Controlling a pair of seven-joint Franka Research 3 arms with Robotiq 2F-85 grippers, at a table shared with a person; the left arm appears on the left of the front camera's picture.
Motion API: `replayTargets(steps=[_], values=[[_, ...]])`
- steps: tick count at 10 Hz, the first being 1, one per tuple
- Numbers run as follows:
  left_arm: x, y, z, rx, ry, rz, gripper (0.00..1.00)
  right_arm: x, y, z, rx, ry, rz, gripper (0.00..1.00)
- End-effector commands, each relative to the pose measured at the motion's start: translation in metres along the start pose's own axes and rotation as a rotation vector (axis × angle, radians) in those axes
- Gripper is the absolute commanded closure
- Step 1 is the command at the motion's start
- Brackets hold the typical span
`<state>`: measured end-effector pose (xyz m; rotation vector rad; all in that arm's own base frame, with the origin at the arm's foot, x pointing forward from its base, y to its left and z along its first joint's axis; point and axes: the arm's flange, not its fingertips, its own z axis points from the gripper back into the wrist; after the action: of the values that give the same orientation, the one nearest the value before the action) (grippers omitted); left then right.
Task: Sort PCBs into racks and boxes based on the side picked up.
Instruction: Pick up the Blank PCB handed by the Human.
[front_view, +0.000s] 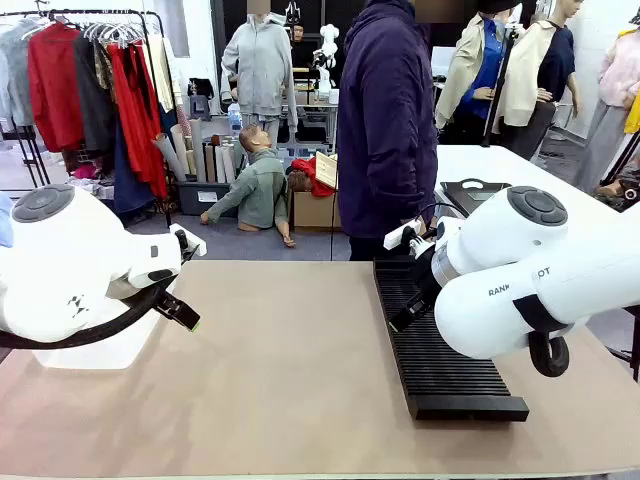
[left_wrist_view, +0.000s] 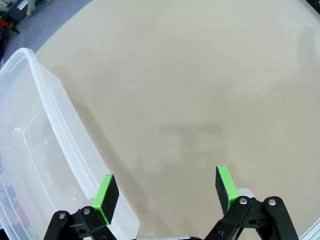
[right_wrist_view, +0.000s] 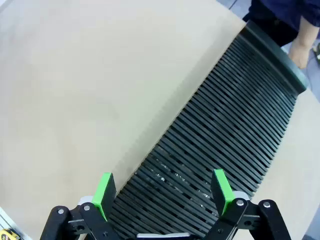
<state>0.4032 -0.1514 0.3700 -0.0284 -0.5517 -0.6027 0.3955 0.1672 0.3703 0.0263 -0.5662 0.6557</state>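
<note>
Listing the scene by item, near side to far.

1. Table (front_view: 290, 370): tan top, plain, shared with the person.
2. Rack (front_view: 440, 350): black, long, ribbed with narrow parallel slots. It lies flat on the table at 4 o'clock in the front view, its length running from the near edge toward the far side. In the right wrist view it stretches from 6 o'clock up to 1 o'clock.
3. Tub (left_wrist_view: 70, 140): clear plastic with a rounded rim, standing on the table at 8 o'clock in the left wrist view.
4. Left gripper (left_wrist_view: 166, 189): released, jaws spread wide, grasping nothing, with bare table top between the green pads (left_wrist_view: 106, 197). The pad at 7 o'clock overlaps the tub's outer rim in the picture; whether it touches cannot be told.
5. Right gripper (right_wrist_view: 163, 191): released, jaws wide, grasping nothing. It hangs over the nearer part of the rack, and the slats show between its pads.
6. Person (front_view: 385, 130): in a dark jacket, standing at the far edge at 12 to 1 o'clock in the front view, just behind the rack's far end. A bare forearm (right_wrist_view: 300, 47) shows at 1 o'clock in the right wrist view, beside that end.
</note>
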Motion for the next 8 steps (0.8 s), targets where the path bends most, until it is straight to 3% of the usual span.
replayTargets(steps=[1, 8], values=[[0.0000, 0.0000, 0.0001, 0.000, 0.000, 0.000, 0.00, 0.0000, 0.0000, 0.0000, 0.000, 0.000, 0.000, 0.00], [0.0000, 0.0000, 0.0001, 0.000, 0.000, 0.000, 0.00, 0.0000, 0.0000, 0.0000, 0.000, 0.000, 0.000, 0.00]])
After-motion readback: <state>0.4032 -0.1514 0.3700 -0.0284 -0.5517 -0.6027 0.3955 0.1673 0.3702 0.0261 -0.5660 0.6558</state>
